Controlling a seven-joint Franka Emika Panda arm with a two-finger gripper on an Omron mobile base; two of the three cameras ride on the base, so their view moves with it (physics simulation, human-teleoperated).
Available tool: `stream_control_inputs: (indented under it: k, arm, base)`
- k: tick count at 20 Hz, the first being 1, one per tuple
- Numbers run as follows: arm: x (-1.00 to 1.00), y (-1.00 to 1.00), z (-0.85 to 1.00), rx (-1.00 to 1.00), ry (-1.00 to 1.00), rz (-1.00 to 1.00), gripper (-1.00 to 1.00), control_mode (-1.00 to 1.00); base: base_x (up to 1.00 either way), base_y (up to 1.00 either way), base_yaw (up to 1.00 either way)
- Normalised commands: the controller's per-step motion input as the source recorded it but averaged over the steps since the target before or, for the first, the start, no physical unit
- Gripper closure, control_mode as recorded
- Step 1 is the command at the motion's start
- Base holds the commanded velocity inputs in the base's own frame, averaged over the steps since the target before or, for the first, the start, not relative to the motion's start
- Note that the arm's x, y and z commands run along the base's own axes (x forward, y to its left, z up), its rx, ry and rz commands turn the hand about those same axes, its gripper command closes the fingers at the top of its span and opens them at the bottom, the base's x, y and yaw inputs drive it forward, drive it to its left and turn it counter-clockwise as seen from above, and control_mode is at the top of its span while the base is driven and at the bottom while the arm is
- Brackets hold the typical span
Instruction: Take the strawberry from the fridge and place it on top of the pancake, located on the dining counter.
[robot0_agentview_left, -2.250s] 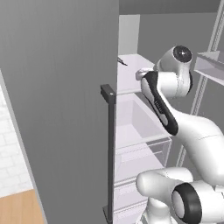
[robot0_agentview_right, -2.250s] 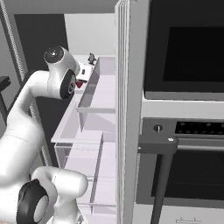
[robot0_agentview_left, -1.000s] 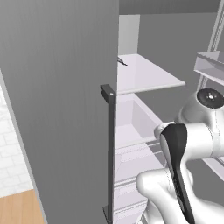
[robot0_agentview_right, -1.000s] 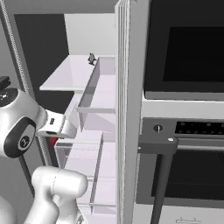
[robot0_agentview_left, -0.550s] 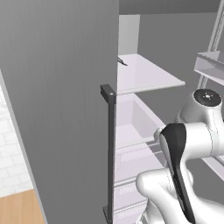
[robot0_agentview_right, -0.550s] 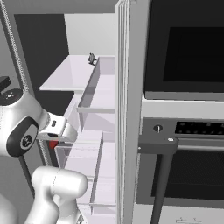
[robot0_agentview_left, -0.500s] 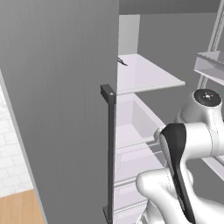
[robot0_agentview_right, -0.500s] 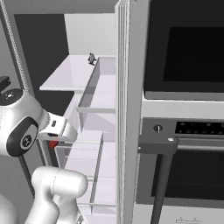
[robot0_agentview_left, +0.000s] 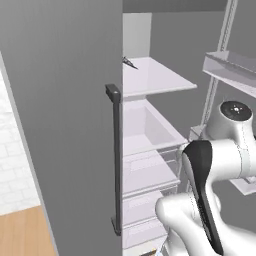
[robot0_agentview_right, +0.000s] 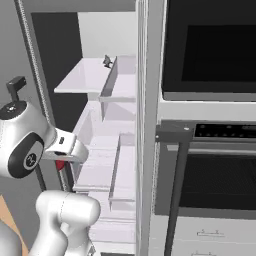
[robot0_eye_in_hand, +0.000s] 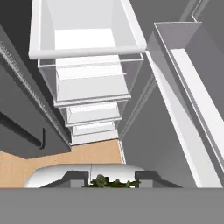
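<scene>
You stood at the open fridge (robot0_agentview_left: 65, 100) with the arm folded low between its two doors. By my reading, the step in hand was the carry-out: clear the cabinet, then turn for the dining counter and the pancake. To do that well you needed to back the base clear before turning. You also needed to keep the hand level and the pace gentle, since so small a fruit could slip from a light pinch.

The gripper (robot0_eye_in_hand: 111, 178) was drawn narrow. A tuft of green leaves sat between its tips in the hand view, and a red speck hung just under the hand in the right base view. That was the strawberry (robot0_agentview_right: 60, 164), held, as far as I could judge.

Around you:
- The black wall oven (robot0_agentview_right: 210, 60) stood just beside the fridge on the right, with its bar handle (robot0_agentview_right: 176, 170) jutting out.
- The left door carried a long dark handle (robot0_agentview_left: 116, 165) near the elbow.
- The right door's bins (robot0_eye_in_hand: 192, 78) ran close along the hand's side, and they were the likeliest thing to clip.
- White drawers (robot0_eye_in_hand: 87, 74) were stacked below the hand.
- The shelf (robot0_agentview_left: 155, 75) sat above it, with a small dark object (robot0_agentview_right: 106, 61) at its back that was too small to name.
- Wooden floor (robot0_eye_in_hand: 87, 153) lay beneath.
</scene>
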Motion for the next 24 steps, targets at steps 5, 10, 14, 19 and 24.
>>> stream_control_inputs:
  k: [5,10,14,19,24]
  arm:
    - [0.0,0.0,0.0,0.0,0.0,0.0,1.0,1.0]
    - [0.0,0.0,0.0,0.0,0.0,0.0,1.0,1.0]
    - [0.0,0.0,0.0,0.0,0.0,0.0,1.0,1.0]
    - [0.0,0.0,0.0,0.0,0.0,0.0,1.0,1.0]
    - [0.0,0.0,0.0,0.0,0.0,0.0,1.0,1.0]
  base:
    - [-1.0,0.02,-0.23]
    - [-1.0,0.0,-0.48]
    - [-0.89,-0.31,-0.57]
    - [-0.33,-0.53,-0.7]
    - [0.0,-0.79,-0.73]
